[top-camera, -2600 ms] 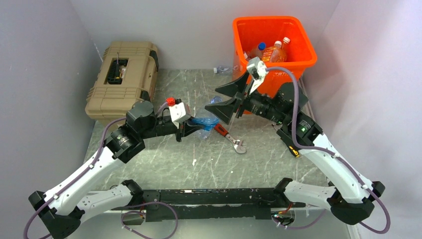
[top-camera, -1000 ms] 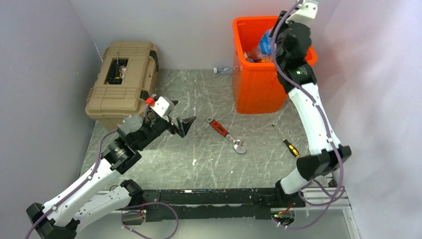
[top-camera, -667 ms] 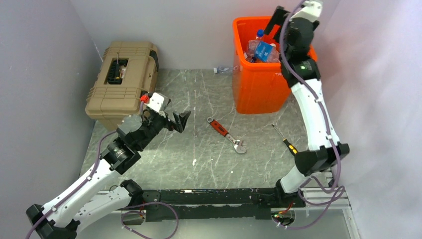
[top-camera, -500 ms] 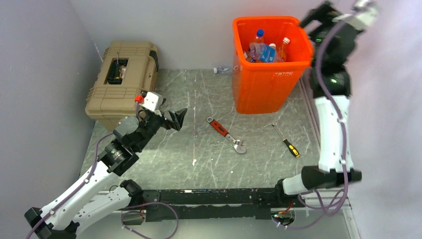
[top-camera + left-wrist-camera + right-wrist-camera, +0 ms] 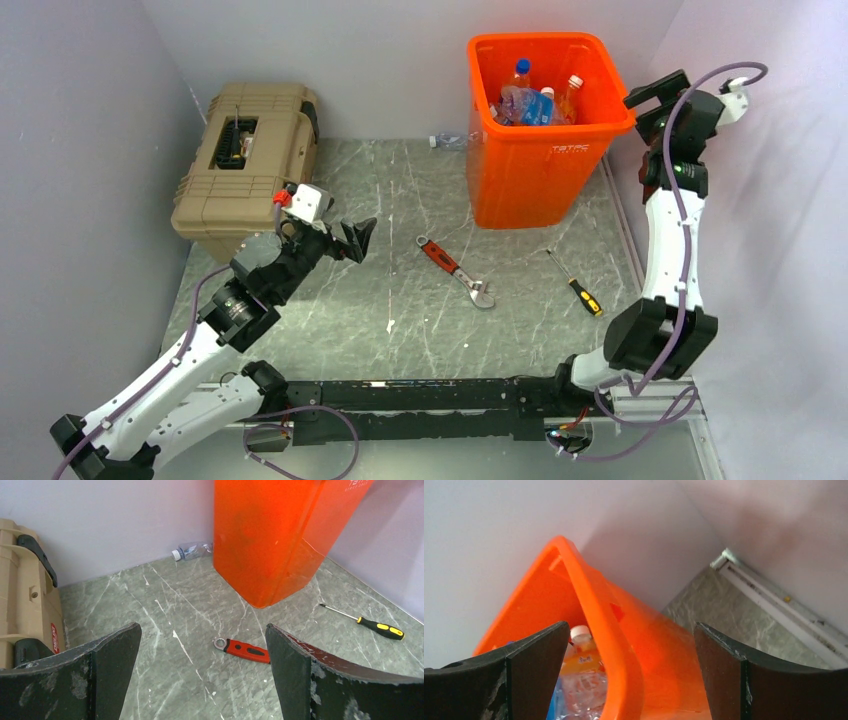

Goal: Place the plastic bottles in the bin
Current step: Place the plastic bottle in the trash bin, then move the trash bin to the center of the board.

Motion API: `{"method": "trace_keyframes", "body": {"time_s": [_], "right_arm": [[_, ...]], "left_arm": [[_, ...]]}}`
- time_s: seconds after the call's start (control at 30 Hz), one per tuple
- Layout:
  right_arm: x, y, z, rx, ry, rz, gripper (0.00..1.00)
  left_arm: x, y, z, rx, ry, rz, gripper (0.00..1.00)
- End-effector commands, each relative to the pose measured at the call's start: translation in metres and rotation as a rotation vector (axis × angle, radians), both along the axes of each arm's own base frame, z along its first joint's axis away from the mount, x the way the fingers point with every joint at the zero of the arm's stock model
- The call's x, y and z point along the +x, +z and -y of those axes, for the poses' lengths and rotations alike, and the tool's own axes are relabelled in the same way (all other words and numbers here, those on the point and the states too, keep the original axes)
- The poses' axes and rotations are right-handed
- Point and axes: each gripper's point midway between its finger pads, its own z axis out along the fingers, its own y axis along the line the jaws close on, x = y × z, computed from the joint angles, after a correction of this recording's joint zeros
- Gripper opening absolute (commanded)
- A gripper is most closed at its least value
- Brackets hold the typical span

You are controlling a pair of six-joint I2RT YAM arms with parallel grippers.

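A: Bottles [image 5: 535, 100]?
B: Several in the bin [image 5: 550, 165], far right corner; one bottle [image 5: 447, 141] lies at the far edge beside it.
A: Pincers?
B: Left gripper [image 5: 355, 238] and right gripper [image 5: 631, 635] both spread apart, empty.

Left arm stretches forward well above the table, left gripper [image 5: 357, 236] spread wide. Right arm reaches forward along the right side, right gripper [image 5: 655, 93] held high, equally agape.

The bin [image 5: 520, 180] is smooth, glossy orange plastic, the bottles [image 5: 515, 100] inside it clear crinkled plastic, and the table [image 5: 400, 300] under the bin looks like matt grey veined stone, possibly only a laminate.
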Motion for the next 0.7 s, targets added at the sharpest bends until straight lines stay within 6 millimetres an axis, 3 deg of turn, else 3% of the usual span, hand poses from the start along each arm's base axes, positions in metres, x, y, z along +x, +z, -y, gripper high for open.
{"method": "trace_keyframes", "body": {"time_s": [0.0,0.27,0.4,0.67], "right_arm": [[0.004,0.03,-0.017,0.011,0.105,0.101,0.99],[0.03,0.004,-0.028,0.091,0.195,0.038,0.87],[0.039,-0.01,-0.037,0.123,0.245,0.001,0.73],[0.046,-0.016,-0.061,0.121,0.321,-0.057,0.49]], "left_arm": [[-0.004,0.019,0.0,-0.031,-0.017,0.045,1.0],[-0.004,0.014,0.005,-0.022,-0.04,0.029,0.99],[-0.003,0.013,0.006,-0.017,-0.04,0.028,1.0],[-0.005,0.013,0.007,-0.017,-0.053,0.027,0.99]]}}
